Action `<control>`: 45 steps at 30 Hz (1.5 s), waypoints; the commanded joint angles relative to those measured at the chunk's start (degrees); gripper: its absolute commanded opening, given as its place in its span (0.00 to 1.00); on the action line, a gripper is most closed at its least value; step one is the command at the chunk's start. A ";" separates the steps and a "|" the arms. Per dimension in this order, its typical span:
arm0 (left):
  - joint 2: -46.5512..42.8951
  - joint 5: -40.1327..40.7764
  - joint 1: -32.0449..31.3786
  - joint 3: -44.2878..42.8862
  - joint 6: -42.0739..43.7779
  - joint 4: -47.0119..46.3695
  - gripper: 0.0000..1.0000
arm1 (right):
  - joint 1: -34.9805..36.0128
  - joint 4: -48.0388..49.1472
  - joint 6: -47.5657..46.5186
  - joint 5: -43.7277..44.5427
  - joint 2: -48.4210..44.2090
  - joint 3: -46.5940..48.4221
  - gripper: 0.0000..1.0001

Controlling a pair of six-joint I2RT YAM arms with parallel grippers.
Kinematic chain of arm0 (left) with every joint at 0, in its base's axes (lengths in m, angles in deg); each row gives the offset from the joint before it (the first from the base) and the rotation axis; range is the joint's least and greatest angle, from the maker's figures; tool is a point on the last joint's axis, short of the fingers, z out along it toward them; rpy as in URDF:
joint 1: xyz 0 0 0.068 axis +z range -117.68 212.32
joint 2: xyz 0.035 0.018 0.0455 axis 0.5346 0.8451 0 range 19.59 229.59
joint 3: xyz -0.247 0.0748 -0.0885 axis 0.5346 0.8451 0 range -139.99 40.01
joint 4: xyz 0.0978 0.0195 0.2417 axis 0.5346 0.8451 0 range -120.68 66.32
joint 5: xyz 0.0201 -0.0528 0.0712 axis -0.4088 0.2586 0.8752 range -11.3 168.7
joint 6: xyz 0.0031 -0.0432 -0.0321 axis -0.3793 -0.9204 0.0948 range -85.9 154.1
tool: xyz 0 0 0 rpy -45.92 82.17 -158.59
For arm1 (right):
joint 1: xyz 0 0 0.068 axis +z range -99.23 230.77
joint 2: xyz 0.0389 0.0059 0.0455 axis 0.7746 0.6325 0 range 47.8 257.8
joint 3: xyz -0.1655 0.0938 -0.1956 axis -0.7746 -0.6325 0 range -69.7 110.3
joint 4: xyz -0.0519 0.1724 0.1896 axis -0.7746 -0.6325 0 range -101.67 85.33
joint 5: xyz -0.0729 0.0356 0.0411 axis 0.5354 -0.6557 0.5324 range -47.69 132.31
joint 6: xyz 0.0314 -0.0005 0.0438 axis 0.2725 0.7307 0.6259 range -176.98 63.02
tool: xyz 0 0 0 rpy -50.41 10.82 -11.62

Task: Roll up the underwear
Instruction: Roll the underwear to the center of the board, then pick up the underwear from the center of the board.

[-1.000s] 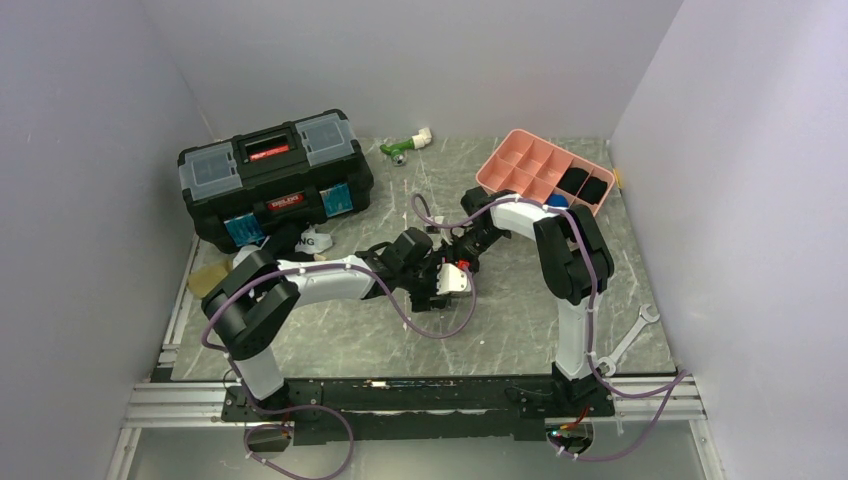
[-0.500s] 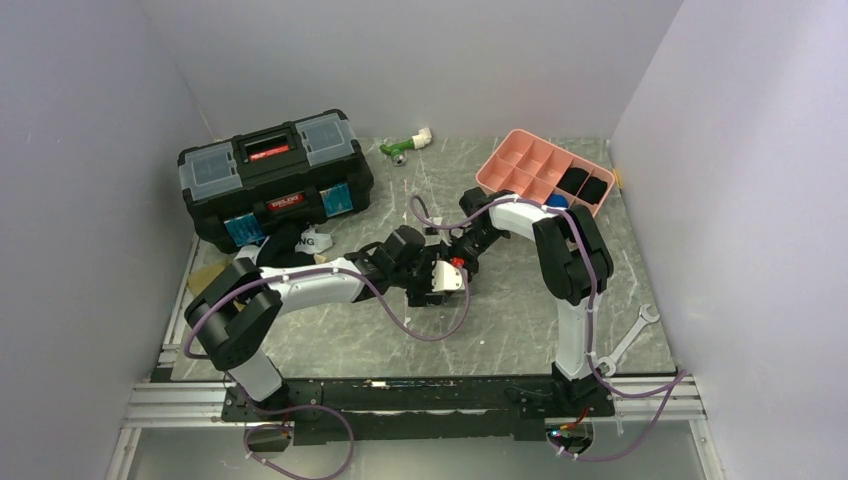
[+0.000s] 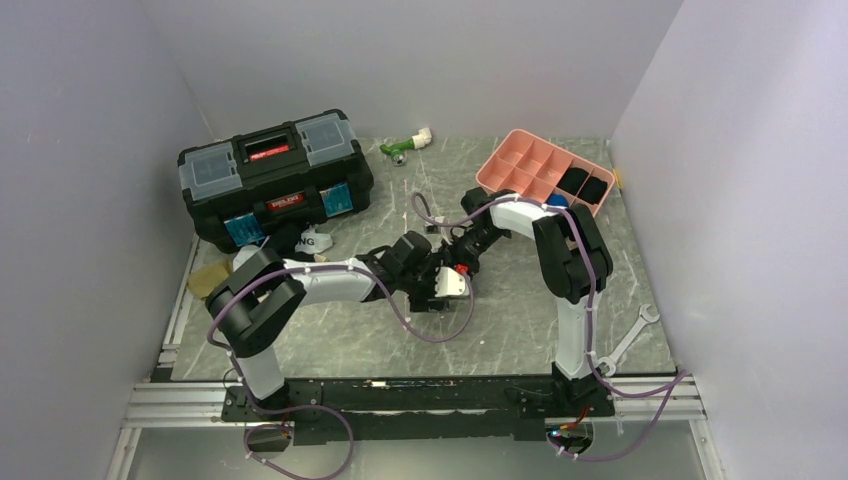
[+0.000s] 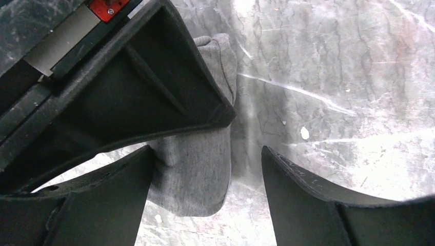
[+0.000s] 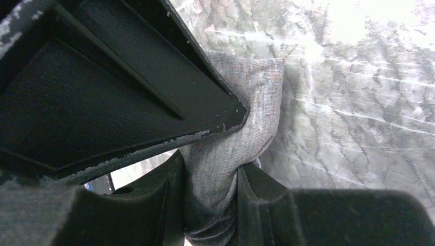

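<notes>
At the left rear of the marble table [image 3: 340,340], a black toolbox [image 3: 275,175] is seen, and just in front of it a small heap of white and black cloth [image 3: 308,240] is laid. By the table's left edge an olive-tan piece [image 3: 205,278] is made out, perhaps another brief, though the view is too coarse for certainty. Toward the centre, the left gripper [image 4: 205,159] is held low over the table with its fingers spread wide. The grey underwear [image 4: 197,174] lies on the marble between them, touched by one finger and kept apart from the other. One bunched end of it is pinched by the right gripper [image 5: 210,171], whose fingers are pressed against the cloth from both sides. Farther right, at the back, a pink tray [image 3: 520,165] is placed, and two black rolled pieces [image 3: 573,180] are held in its right-hand compartments. Near the right edge a wrench [image 3: 630,338] is laid flat.
</notes>
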 commanded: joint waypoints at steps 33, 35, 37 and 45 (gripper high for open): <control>-0.67 -0.86 0.32 0.65 2.02 -7.37 0.80 | 1.73 -4.77 -3.40 5.37 4.05 -2.11 0.00; 0.32 -1.35 0.38 0.07 1.62 -7.26 0.80 | 1.68 -4.86 -3.50 5.24 4.23 -1.94 0.00; 1.21 -1.65 0.36 -0.34 1.08 -7.45 0.80 | 1.69 -4.98 -3.64 5.07 4.21 -2.00 0.00; 4.48 -1.45 0.33 -1.83 0.21 -8.13 0.78 | 1.75 -6.80 -5.22 3.40 4.63 -1.41 0.00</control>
